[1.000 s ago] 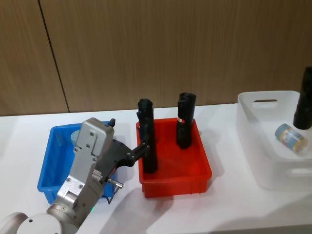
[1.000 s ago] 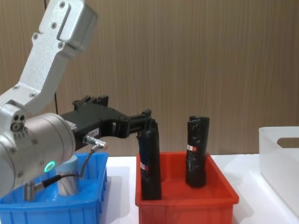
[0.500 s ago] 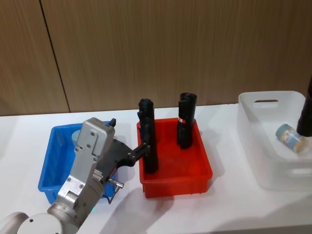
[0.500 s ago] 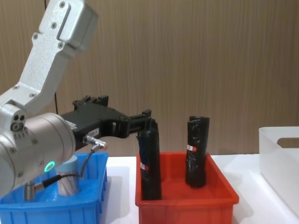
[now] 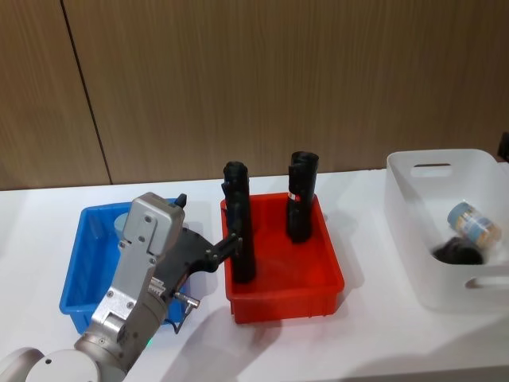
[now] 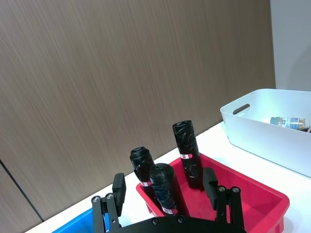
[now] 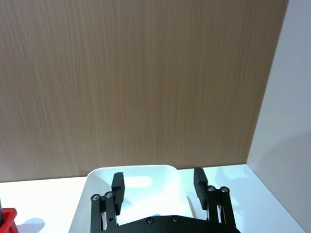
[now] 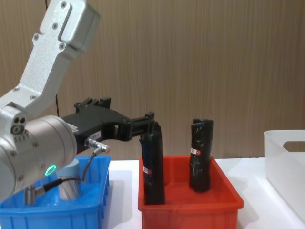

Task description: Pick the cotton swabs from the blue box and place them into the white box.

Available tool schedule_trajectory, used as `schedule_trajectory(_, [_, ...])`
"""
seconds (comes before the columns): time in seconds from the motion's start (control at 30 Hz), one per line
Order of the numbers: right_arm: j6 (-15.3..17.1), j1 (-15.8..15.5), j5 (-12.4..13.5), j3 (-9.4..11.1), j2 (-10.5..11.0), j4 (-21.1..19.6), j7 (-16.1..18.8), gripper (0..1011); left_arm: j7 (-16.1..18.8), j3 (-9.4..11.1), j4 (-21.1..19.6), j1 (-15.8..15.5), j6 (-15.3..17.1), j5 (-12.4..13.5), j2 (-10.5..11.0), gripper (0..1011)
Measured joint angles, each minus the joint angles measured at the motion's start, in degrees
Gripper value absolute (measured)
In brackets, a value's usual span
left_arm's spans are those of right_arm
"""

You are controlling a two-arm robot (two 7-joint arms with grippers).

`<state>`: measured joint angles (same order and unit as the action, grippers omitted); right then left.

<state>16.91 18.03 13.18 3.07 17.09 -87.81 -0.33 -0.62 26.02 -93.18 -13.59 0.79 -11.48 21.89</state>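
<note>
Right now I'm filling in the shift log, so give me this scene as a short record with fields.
blue box: holds one upright cotton swabs tub
white box: holds one swab tub lying on its side
red bin: black rolls standing upright
left gripper: fingers open, hovering between blue box and red bin
right gripper: fingers open, above the white box

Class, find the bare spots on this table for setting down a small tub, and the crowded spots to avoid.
Free: table between red bin and white box; strip behind blue box. Crowded: red bin holds black rolls; left gripper hangs between blue box and red bin.
</note>
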Motion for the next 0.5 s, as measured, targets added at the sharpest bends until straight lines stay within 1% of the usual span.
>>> schedule_trajectory(0.03, [0.0,-0.2,0.0,0.1,0.0,-0.5,-0.1,873,0.0,0.0,0.0,0.0,0.0,0.0,0.0,1004])
schedule_trajectory(0.1, [0.2,-1.0,0.1,0.3,0.0,-1.6,-0.3,945,0.0,0.0,0.0,0.0,0.0,0.0,0.0,1004])
schedule_trajectory(0.2, [0.3,-2.0,0.1,0.6,0.0,-3.0,-0.6,1002,0.0,0.0,0.0,0.0,0.0,0.0,0.0,1004])
schedule_trajectory(0.5, [0.6,-3.8,0.2,1.1,0.0,-5.8,-1.3,1002,0.0,0.0,0.0,0.0,0.0,0.0,0.0,1004])
